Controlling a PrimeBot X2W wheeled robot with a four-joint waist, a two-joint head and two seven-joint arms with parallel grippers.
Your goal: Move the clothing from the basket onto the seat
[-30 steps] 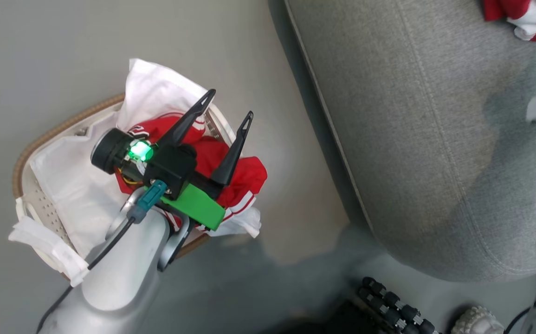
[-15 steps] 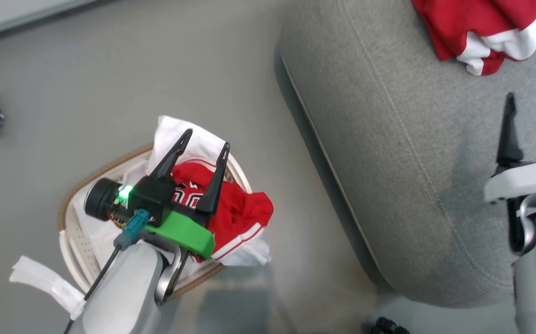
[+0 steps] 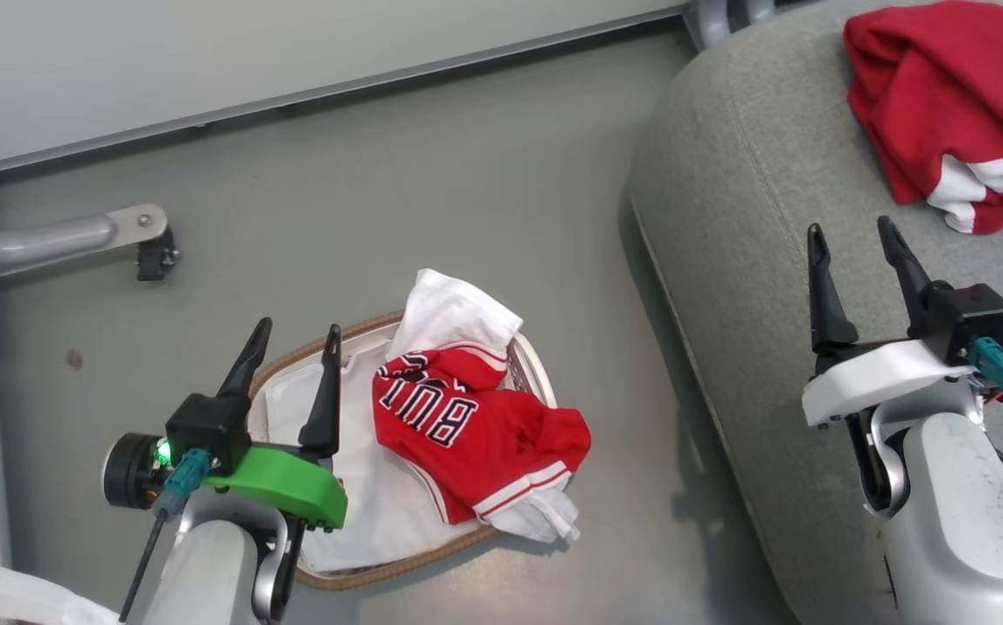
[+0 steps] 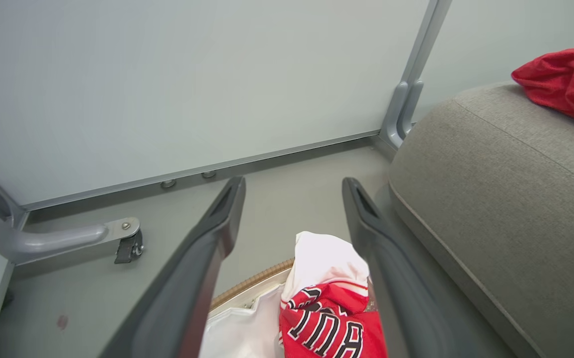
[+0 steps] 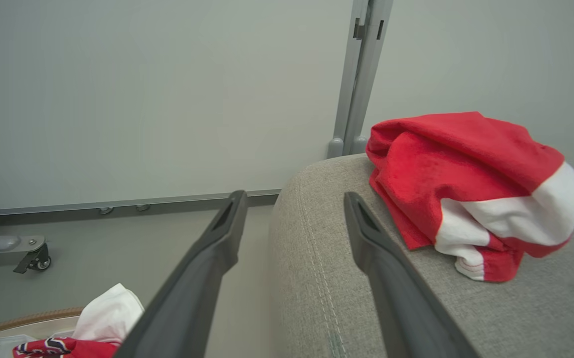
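As clothing (image 3: 475, 434) overhangs the basket (image 3: 397, 569) rim, open floor (image 3: 631, 417) borders the seat (image 3: 753, 260).

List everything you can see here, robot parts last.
Jersey: one, red with white trim and black lettering, in the basket, draped over its right rim.
Second jersey: one, red and white, crumpled on the sofa.
Basket: one, white with brown rim, on the floor.
Liner: one, white, inside the basket.
Sofa: one, grey, right of the basket.
Caster leg: one, grey metal, by the wall.
Left pincer: one, dark, open, over the basket's left edge.
Right pincer: one, dark, open, over the sofa.
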